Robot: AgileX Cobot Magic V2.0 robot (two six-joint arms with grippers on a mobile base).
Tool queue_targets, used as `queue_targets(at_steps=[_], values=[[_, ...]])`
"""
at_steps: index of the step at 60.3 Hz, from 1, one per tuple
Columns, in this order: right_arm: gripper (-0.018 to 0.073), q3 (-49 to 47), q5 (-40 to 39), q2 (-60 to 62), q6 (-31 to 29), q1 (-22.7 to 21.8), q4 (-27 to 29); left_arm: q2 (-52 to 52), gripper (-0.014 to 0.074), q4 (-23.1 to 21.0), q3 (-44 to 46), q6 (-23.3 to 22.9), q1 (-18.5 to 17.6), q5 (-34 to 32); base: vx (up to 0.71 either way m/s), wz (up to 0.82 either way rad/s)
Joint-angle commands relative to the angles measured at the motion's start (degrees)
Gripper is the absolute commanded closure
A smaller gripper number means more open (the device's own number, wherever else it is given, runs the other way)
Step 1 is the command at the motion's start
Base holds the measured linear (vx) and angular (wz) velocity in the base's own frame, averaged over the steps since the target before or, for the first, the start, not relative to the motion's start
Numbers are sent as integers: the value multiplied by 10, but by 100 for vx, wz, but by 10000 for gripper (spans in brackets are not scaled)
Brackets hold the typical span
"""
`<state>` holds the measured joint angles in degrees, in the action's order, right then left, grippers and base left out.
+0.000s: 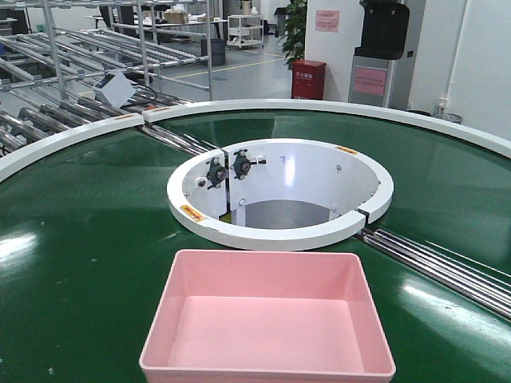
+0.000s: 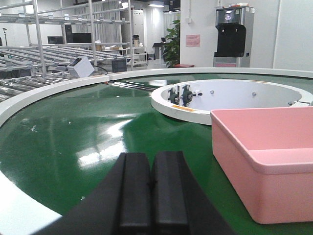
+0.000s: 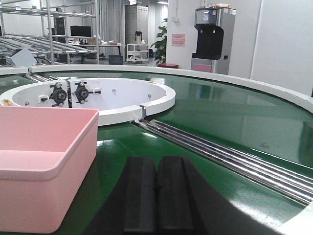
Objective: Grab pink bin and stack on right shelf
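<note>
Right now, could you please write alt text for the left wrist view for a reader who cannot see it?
A pink bin sits at right on a glossy green conveyor belt, apart from the shut black left tool in the foreground. A white ring stands behind the bin.

1. A glossy green conveyor belt curves around a white circular ring, with ceiling lights reflected on its surface.
2. Two black bearing blocks sit side by side on the ring's inner wall, at its left.
3. Steel rollers run from a gap in the ring toward the belt's right edge.
4. A white rim borders the belt's outer edge.
5. Behind it, metal roller racks fill the left of the hall, and a tilted grey box lies among them.
6. A red cabinet, a potted plant and a black-and-silver dispenser stand by the back wall, which carries a pink notice.
</note>
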<state>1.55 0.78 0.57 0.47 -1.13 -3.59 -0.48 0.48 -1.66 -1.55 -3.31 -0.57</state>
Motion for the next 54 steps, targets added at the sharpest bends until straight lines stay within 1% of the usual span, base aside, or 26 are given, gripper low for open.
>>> queue_targets(at_steps=[1,28,32,34,38,42,45,49,50,54], values=[[568,3,-47,8,-5,-2,-6,-11,602,0,-8,-1,-1,-48,0,0],[568,3,-47,8,-5,-2,-6,-11,602,0,-8,-1,-1,-48,0,0],[568,0,-66,8,-5,-2,-8,-11,602,1,-7,2,-1,-73,0,0],[568,-11,-67,8,-2,-1,-8,-11,602,-5,3,-4,-1,-80,0,0],[568,-48,-51,8,-2,0,-9,-10,602,-5,34,-18,-1,-72,0,0],[568,-97,-12,5,-5,0,-12,-10,602,-5,86,-18,-1,-36,0,0],[568,-143,21,-8,-14,0,-13,-2,602,-5,132,-17,-1,6,0,0],[568,-218,108,-47,-18,0,-9,30,602,-5,206,-16,-1,94,0,0],[568,-243,132,-59,-18,0,-8,41,602,-5,231,-16,-1,128,0,0],[568,-301,216,-108,-18,0,-7,85,602,-5,286,-16,-1,210,0,0]])
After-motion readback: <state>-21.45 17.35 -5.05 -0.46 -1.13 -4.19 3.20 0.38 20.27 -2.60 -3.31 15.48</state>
